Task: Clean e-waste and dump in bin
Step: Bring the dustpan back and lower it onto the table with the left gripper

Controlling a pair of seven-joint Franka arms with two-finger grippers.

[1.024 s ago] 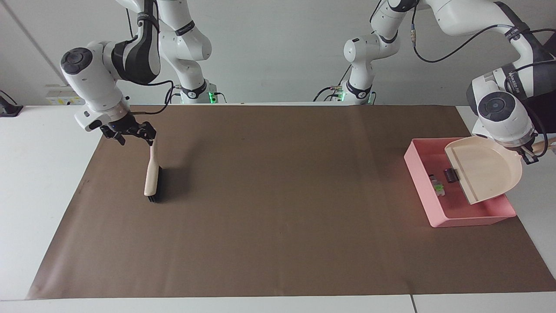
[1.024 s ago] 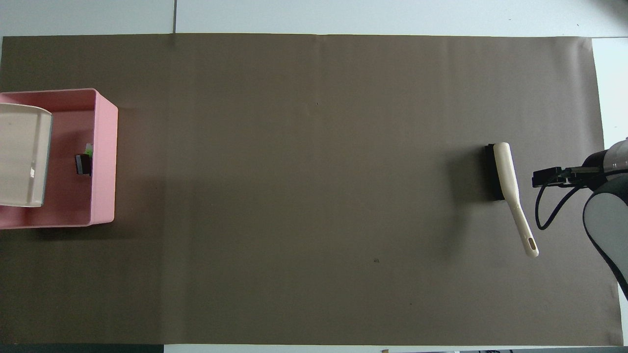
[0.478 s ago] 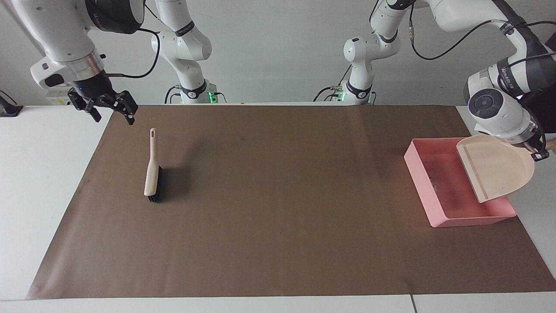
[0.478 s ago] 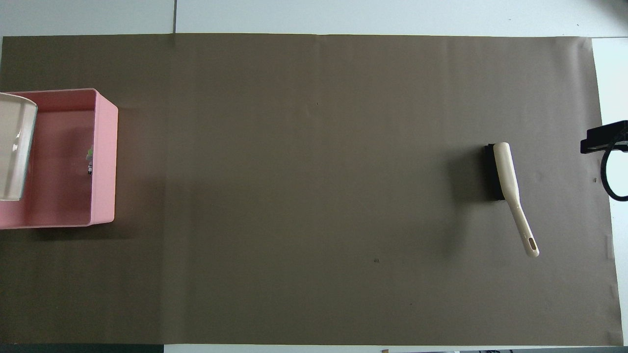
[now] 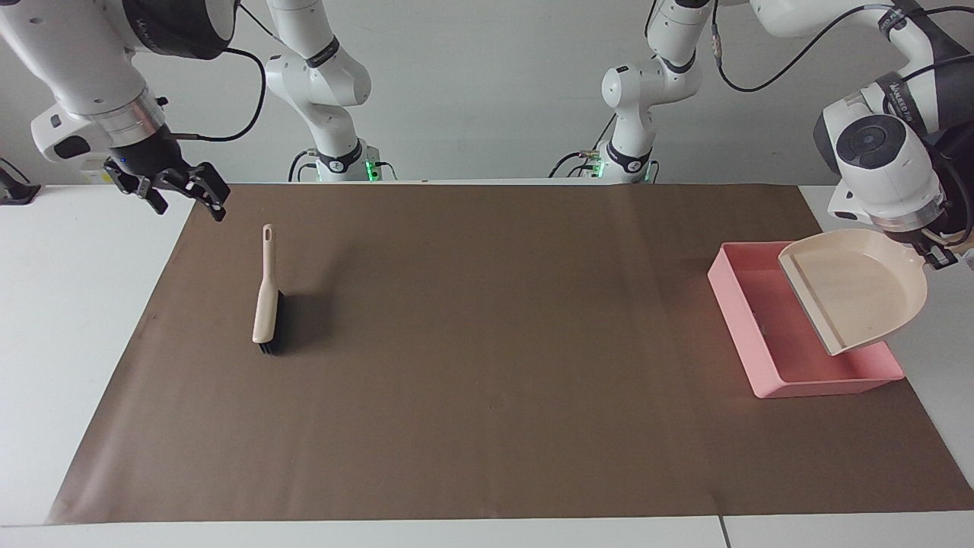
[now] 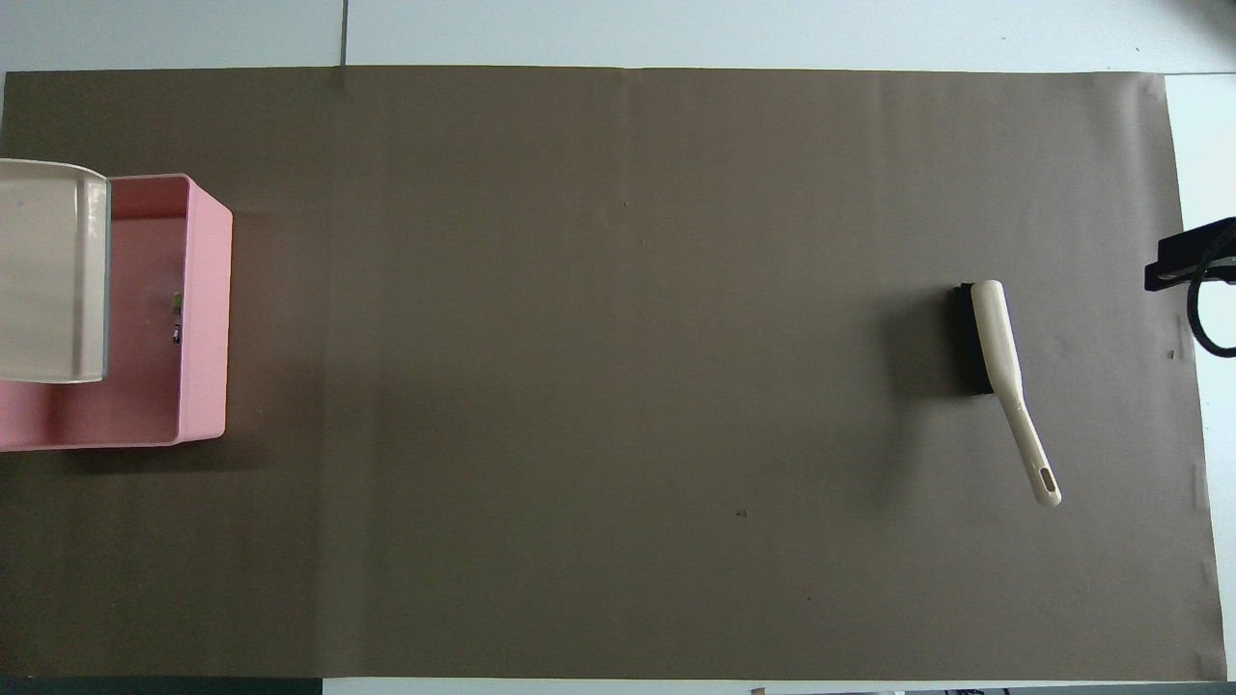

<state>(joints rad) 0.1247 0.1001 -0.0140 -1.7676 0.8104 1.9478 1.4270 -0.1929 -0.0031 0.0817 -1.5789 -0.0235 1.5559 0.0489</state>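
The bin (image 5: 732, 304) is a pink tray at the left arm's end of the brown mat. The e-waste (image 6: 176, 319) shows as two tiny bits inside the bin (image 6: 205, 290), against its wall toward the mat's middle. My left gripper (image 5: 939, 256) is shut on the handle of a beige dustpan (image 5: 856, 293), which hangs tilted over the bin with its mouth lowest. From overhead the dustpan (image 6: 48, 270) covers part of the bin. My right gripper (image 5: 186, 199) hangs open and empty over the mat's edge at the right arm's end.
A beige brush with black bristles (image 5: 265, 297) lies on the mat near the right arm's end, its handle pointing toward the robots. From overhead the brush (image 6: 999, 357) lies apart from the right gripper (image 6: 1183, 259). White table borders the brown mat (image 5: 487, 380).
My right gripper left the brush handle and rose toward the right arm's end of the table. The left gripper lifted the dustpan higher over the bin. The bits now lie against the bin's wall.
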